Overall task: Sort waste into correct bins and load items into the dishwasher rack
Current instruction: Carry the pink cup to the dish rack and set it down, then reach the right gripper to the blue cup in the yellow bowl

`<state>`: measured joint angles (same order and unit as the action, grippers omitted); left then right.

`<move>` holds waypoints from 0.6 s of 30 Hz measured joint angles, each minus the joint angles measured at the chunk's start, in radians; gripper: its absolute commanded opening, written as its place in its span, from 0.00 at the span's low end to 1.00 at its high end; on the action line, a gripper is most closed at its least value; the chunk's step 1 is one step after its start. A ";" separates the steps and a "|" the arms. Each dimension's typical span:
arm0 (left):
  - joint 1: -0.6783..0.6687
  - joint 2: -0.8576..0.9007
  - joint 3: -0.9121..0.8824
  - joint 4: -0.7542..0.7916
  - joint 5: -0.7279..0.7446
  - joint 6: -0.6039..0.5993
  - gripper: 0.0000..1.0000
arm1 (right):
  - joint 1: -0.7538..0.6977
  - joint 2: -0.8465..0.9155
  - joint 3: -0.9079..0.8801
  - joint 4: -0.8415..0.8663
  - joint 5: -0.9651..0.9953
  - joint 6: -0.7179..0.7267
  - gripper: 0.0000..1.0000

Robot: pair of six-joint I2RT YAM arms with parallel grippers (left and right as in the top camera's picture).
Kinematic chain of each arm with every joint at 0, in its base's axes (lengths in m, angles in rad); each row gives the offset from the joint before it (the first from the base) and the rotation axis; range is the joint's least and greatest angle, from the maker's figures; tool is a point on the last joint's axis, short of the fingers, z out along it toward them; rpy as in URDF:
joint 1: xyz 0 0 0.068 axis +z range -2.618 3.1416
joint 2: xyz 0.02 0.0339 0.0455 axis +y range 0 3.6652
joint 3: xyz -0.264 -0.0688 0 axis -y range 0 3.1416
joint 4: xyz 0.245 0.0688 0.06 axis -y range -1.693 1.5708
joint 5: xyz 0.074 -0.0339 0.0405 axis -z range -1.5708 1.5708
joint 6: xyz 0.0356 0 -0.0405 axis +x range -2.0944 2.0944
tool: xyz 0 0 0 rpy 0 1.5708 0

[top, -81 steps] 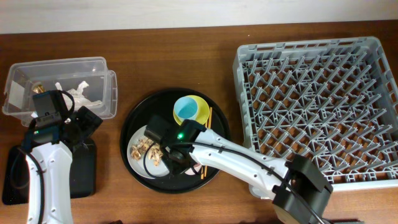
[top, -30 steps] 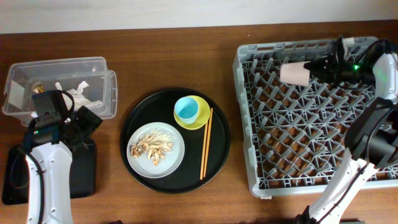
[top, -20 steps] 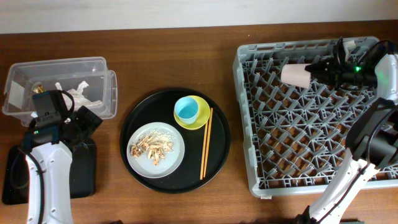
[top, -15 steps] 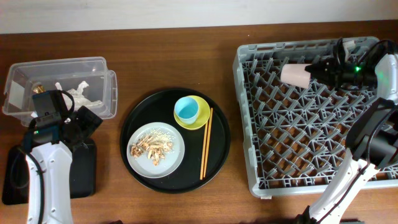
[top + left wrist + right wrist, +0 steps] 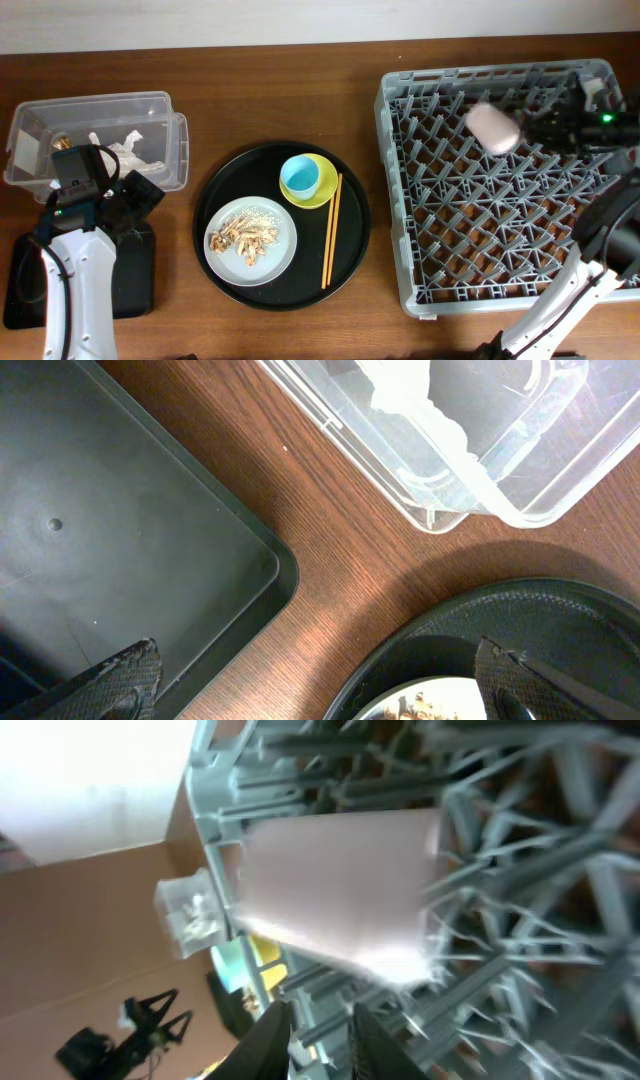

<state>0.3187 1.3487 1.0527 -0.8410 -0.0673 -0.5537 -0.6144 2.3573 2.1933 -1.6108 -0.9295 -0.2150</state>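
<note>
Item: small pink cup (image 5: 493, 128), lying on its side inside the dishwasher rack (image 5: 392, 200), just ahead of the right claw (image 5: 533, 124) and blurred in both views. From the right wrist we see the cup (image 5: 340, 880) past the fingertips, not between them. The claw (image 5: 318, 1032) shows a narrow gap with only grey rack (image 5: 520, 970) pegs behind it, so we log it as parted and holding nothing. Upright pegs surround the cup on all sides. The left claw (image 5: 135, 200) has its fingers spread wide and empty. The left wrist view alone shows this spread (image 5: 315, 680). Under its near finger is a corner of the shallow black tray (image 5: 120, 540), and beyond it is the clear tub (image 5: 500, 470) with a white napkin (image 5: 410, 400). Under its far finger is the round black tray (image 5: 540, 620). Only the overhead view shows all of that tray's load, well apart from both claws:
- a light-blue cup (image 5: 300, 177) sitting in the yellow-green bowl (image 5: 325, 190);
- a plate (image 5: 282, 245) with food scraps (image 5: 243, 238);
- chopsticks (image 5: 331, 230) beside the plate.
</note>
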 measured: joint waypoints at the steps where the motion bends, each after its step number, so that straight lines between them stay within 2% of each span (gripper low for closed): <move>1: 0.000 0.000 0.000 -0.001 0.000 0.000 0.99 | -0.012 0.000 0.028 -0.018 0.018 0.006 0.22; 6: 0.000 0.000 0.000 0.000 0.000 0.000 0.99 | -0.044 -0.046 0.165 -0.069 0.129 0.053 0.22; 10: 0.000 0.000 0.000 0.000 0.000 0.000 0.99 | 0.007 -0.161 0.214 -0.076 0.215 0.081 0.25; 15: 0.000 0.000 0.000 0.000 0.000 0.000 0.99 | 0.224 -0.267 0.227 -0.081 0.281 0.095 0.47; 18: 0.000 0.000 0.000 0.000 0.000 0.000 0.99 | 0.436 -0.273 0.227 -0.062 0.333 0.103 0.49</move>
<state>0.3187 1.3487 1.0527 -0.8410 -0.0677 -0.5537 -0.1787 2.0842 2.4199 -1.6726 -0.5961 -0.1123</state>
